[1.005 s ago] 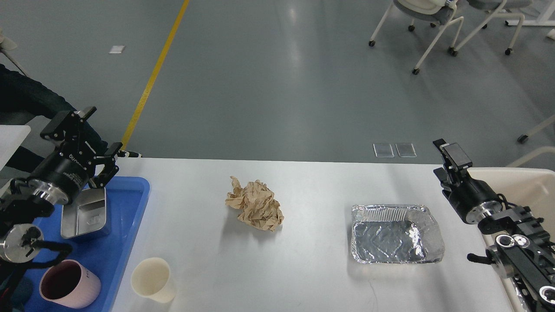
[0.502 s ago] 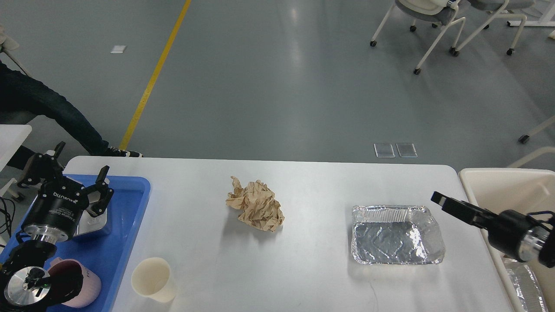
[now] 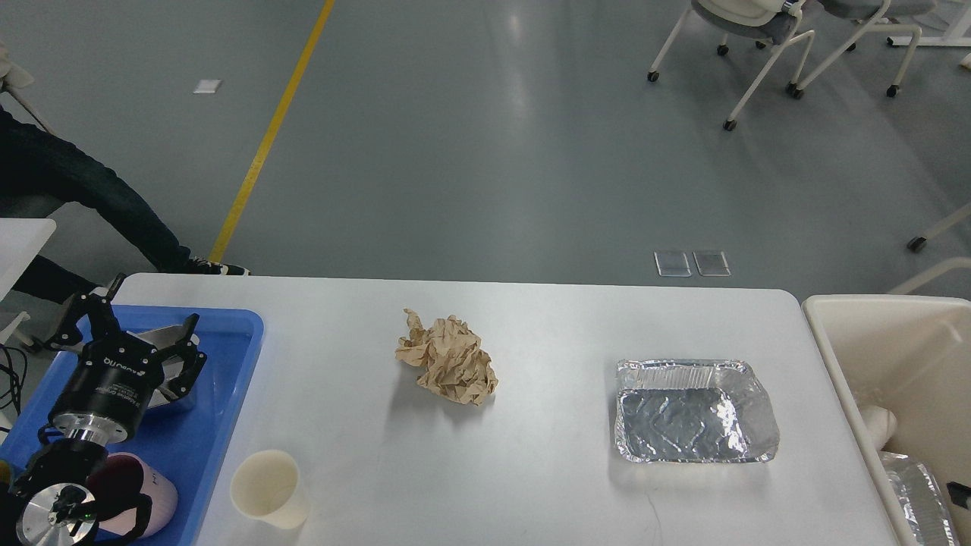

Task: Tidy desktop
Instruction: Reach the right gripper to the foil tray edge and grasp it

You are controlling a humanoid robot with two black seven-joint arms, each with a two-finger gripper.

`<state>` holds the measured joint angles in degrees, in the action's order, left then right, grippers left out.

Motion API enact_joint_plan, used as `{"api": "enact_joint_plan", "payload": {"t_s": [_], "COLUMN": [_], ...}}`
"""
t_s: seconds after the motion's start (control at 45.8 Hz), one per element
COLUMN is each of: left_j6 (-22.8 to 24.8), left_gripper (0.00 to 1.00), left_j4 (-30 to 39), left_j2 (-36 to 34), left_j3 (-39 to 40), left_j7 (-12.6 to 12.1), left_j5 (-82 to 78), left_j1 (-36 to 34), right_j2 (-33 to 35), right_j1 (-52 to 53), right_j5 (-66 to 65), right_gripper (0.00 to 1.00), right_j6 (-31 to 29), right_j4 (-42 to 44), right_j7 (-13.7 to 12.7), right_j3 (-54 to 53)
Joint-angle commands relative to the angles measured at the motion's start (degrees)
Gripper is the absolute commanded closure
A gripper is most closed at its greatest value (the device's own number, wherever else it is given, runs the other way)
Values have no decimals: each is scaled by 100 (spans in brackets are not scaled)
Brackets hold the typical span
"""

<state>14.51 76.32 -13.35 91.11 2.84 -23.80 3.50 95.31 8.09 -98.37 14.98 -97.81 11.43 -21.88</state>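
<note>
The white desktop (image 3: 531,478) holds a crumpled brown paper ball (image 3: 447,370) at its middle, an empty foil tray (image 3: 694,413) to the right and a cream paper cup (image 3: 267,489) at the front left. My left gripper (image 3: 140,326) is open and hangs high over the blue tray (image 3: 224,379), its fingers on either side of a steel container (image 3: 173,396) that it mostly hides. My right gripper is out of view. Only a small black piece shows at the right edge (image 3: 960,494).
A pink cup (image 3: 152,493) stands in the blue tray near my left arm. A cream bin (image 3: 887,334) with foil and white scraps in it stands off the desktop's right end. A person's leg (image 3: 91,205) and chairs (image 3: 758,30) are beyond the far edge.
My left gripper came down from above the tray's far corner to sit high over the steel container. My right arm pulled back out of view to the right.
</note>
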Motion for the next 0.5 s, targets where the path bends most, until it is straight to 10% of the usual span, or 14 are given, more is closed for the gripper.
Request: {"api": "enact_joint_plan", "payload": {"t_s": [0.0, 0.284, 0.481], "left_j6": [-27, -36, -62], "left_gripper": [3, 3, 3], "left_j4": [-64, -179, -179], "left_j2": [-27, -54, -63], "left_j3": [-6, -32, -164], "left_j7": [-29, -56, -56], "left_j5": [-2, -28, -37], "left_j1": [1, -25, -43], "right_j2": [225, 138, -389], "right_j1": [0, 131, 588], "right_j5": [-121, 1318, 2068], "right_gripper": [0, 0, 0], "right_j6": [338, 366, -1066], "right_j4": [-63, 16, 95], "right_j7": [8, 184, 166], "right_j3": [570, 492, 70]}}
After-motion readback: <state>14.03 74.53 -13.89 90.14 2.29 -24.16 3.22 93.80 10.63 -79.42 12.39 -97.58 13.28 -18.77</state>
